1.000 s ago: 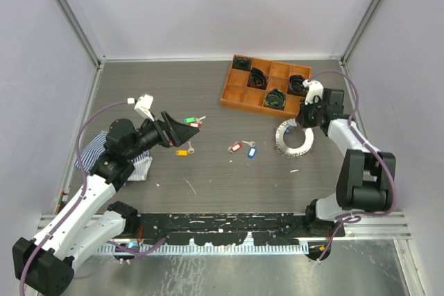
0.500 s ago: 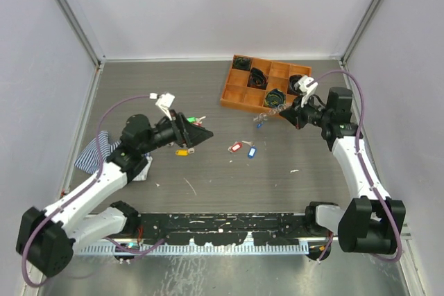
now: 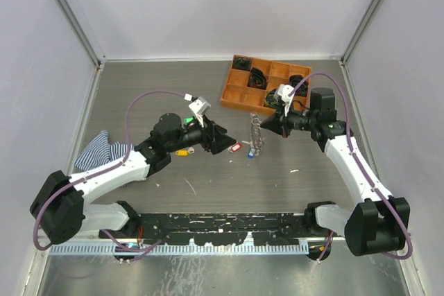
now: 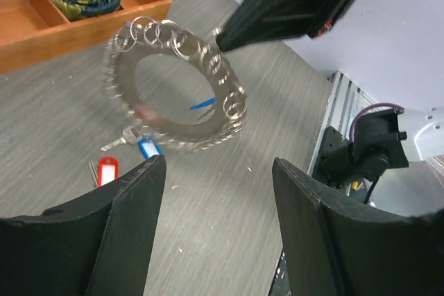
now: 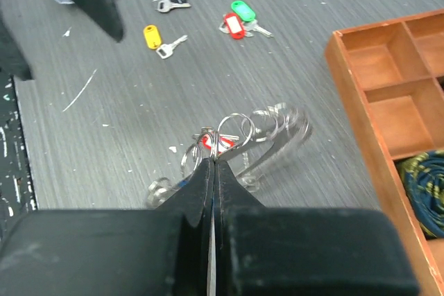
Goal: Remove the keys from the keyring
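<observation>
With several keys (image 5: 234, 24) already loose on the table (image 3: 159, 95), the right gripper (image 5: 211, 164) pinches the keyring (image 4: 177, 81) aloft between the arms, the left gripper (image 4: 216, 164) gapes near it, and whether any key remains attached is unclear.

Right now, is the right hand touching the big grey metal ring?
Touching. In the right wrist view the right hand pinches the fringed rim of the grey metal keyring, with its fingers shut on it.
</observation>
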